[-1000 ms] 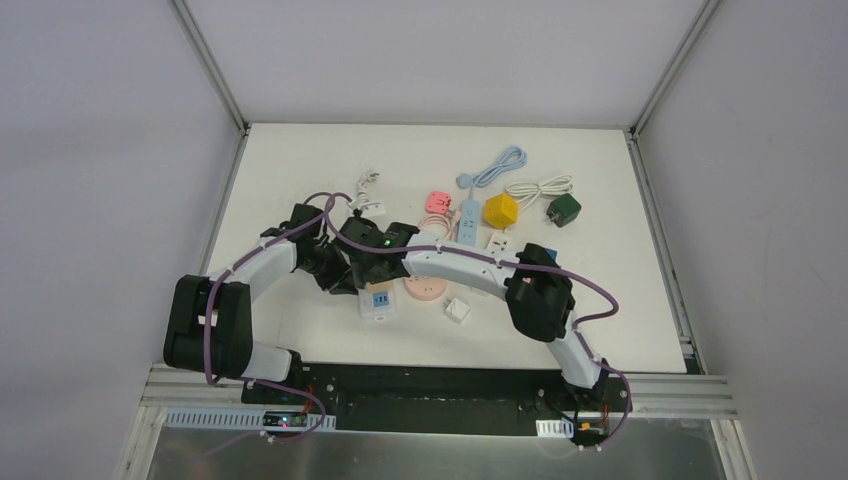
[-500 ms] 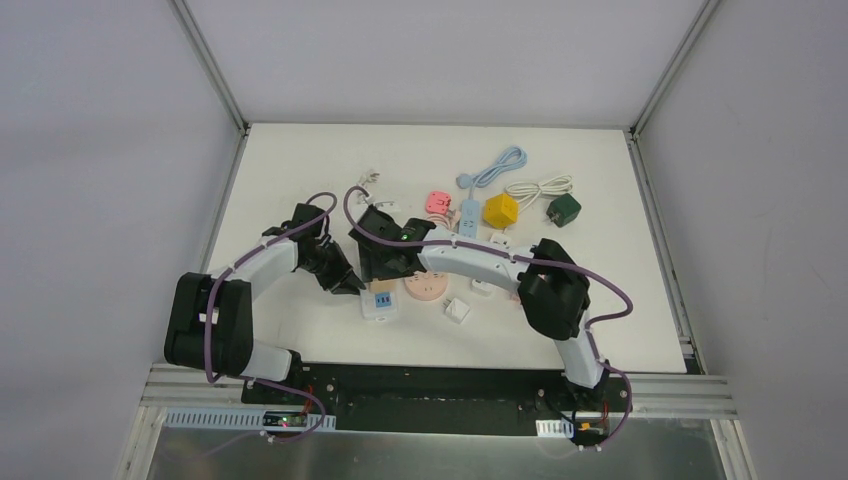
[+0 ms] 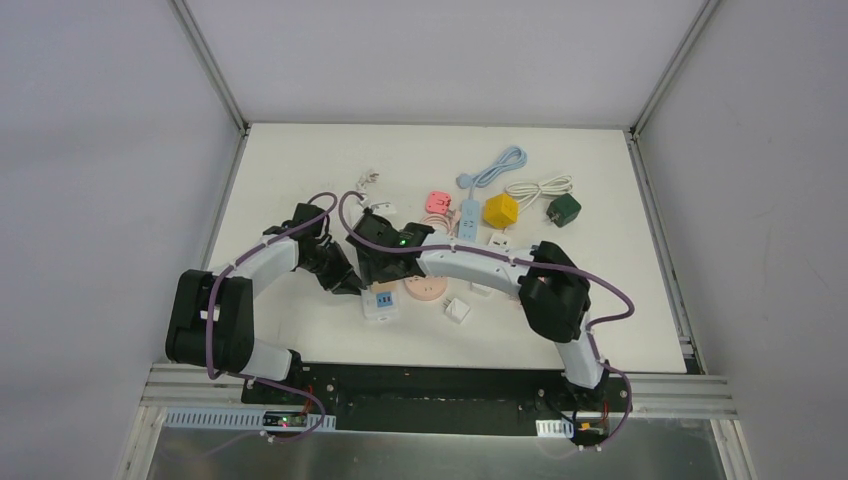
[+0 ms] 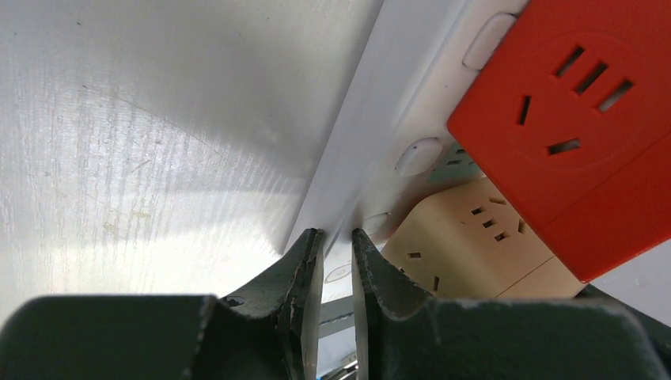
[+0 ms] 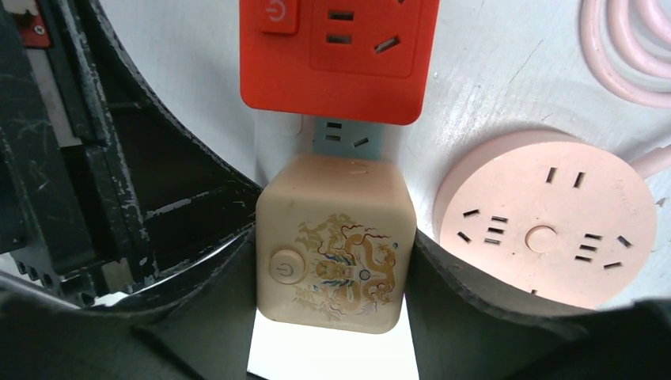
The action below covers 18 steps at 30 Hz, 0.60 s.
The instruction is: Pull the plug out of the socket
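Grips the beige, dragon-printed cube plug (image 5: 332,277) with the right gripper (image 5: 332,237), jaws half spread against its sides, for a straight pull off the white plastic power strip (image 4: 396,119); seemingly seated there, beside the red cube adapter (image 4: 585,119). Nips the strip's edge with the left gripper (image 4: 332,237), jaws narrowed to a slit, probably to pin it down.

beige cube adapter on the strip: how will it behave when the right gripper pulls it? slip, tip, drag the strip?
Rigid-looking beige cube has smooth sides, so the right gripper clamping it may slip. It appears seated in the white strip, so expect resistance, then sudden release. The strip looks light and may lift unless the left gripper pins it.
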Tool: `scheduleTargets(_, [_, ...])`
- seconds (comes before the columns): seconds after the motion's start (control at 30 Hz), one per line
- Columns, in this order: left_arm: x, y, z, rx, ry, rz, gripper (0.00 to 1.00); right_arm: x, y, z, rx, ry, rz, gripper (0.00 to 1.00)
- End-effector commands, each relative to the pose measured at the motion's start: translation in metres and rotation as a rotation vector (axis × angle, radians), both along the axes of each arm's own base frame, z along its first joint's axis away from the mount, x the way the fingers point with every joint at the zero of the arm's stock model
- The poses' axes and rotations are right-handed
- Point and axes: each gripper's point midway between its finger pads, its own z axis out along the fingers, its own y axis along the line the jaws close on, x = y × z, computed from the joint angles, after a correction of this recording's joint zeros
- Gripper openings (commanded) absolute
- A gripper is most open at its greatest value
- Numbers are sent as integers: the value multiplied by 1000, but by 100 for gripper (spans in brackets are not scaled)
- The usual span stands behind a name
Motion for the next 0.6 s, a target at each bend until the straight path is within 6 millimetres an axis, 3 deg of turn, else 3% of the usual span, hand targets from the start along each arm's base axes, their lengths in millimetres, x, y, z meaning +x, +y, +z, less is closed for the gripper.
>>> scheduleTargets(0.0, [-11, 22, -19, 129, 44, 8, 18, 9, 16, 81, 295, -46, 10, 0])
scheduleTargets(0.13, [-12, 22, -19, 127, 49, 8, 18, 2, 20, 68, 177, -111, 65, 0])
scheduleTargets(0.23, [-11, 20, -18, 112, 43, 7, 18, 9, 12, 58, -11, -232, 66, 0])
scheduleTargets(0.3, [-9, 18, -16, 107, 31, 6, 19, 13, 10, 59, -40, -248, 64, 0])
scheduleTargets(0.57, [-7, 18, -13, 103, 21, 7, 20, 11, 15, 94, 244, -148, 31, 0])
